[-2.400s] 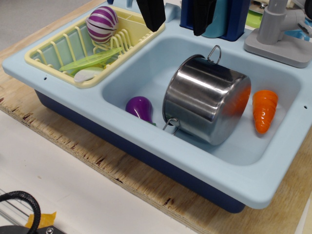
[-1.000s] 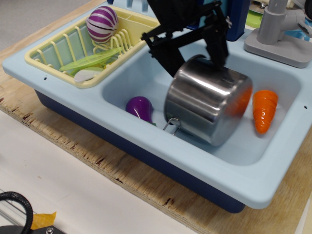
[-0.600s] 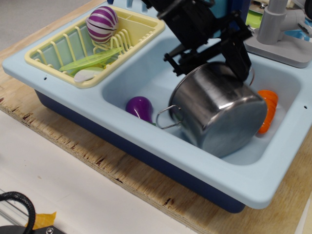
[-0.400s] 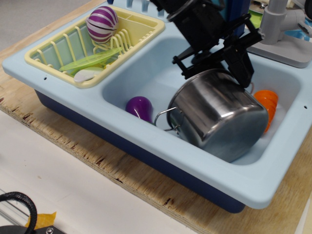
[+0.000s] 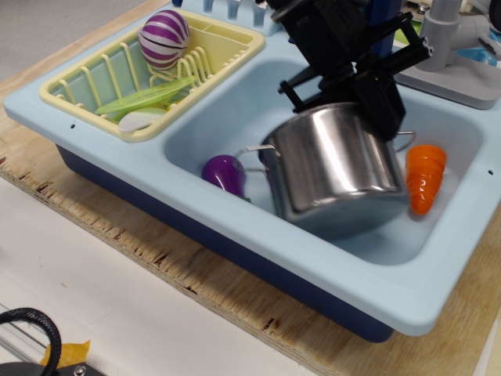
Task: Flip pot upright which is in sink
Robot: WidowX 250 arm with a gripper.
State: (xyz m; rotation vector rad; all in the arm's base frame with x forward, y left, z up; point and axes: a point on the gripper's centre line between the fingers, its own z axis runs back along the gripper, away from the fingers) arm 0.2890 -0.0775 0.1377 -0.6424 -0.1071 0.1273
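The shiny steel pot (image 5: 333,166) is in the basin of the light blue sink (image 5: 313,270), still well tilted, with its rim away from the camera and its bottom showing. Its wire loop handles stick out left (image 5: 257,149) and right (image 5: 404,139). My black gripper (image 5: 344,98) comes down from above and is shut on the pot's far rim, one finger (image 5: 383,110) lying over the outside wall. The pot's inside is hidden behind the gripper.
A purple toy eggplant (image 5: 225,172) lies left of the pot and an orange toy carrot (image 5: 425,176) right of it, both in the basin. The yellow dish rack (image 5: 78,86) holds a striped purple ball (image 5: 163,37) and a green piece (image 5: 149,95). A grey faucet (image 5: 446,47) stands behind.
The gripper came down and took the pot by its rim. The pot turned from lying on its side, bottom toward the camera, to partly raised, still well tilted.
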